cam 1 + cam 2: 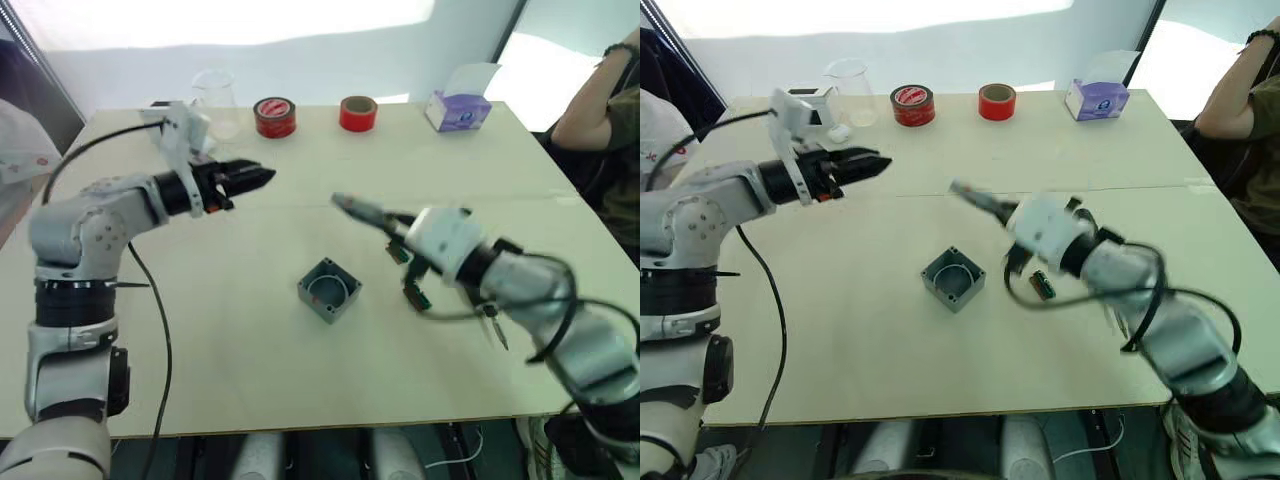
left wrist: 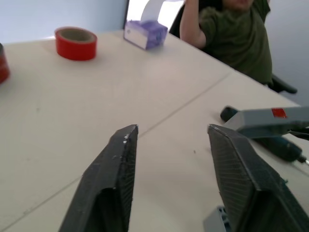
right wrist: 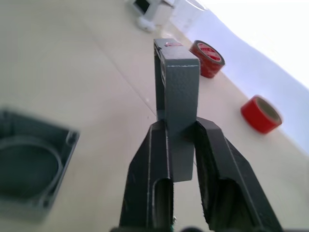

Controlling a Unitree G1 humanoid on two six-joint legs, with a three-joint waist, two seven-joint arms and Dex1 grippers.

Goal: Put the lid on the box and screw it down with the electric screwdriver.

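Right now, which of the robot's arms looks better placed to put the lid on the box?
The right. Its gripper is shut on the lid, raised just beside the open box. The left gripper is open, holds nothing and hangs farther from the box.

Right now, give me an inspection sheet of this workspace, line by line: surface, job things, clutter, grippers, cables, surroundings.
Surface: pale table, a seam running across it.
Job's things: open grey box mid-table; lid pinched edge-on in the right gripper; electric screwdriver lying on the table.
Clutter: two red tape rolls, a tissue box, a clear beaker, small green-brown blocks.
Grippers: left gripper open and raised; right gripper shut on the lid.
Cables: black cable trailing from the left arm.
Surroundings: a seated person by the far right corner.
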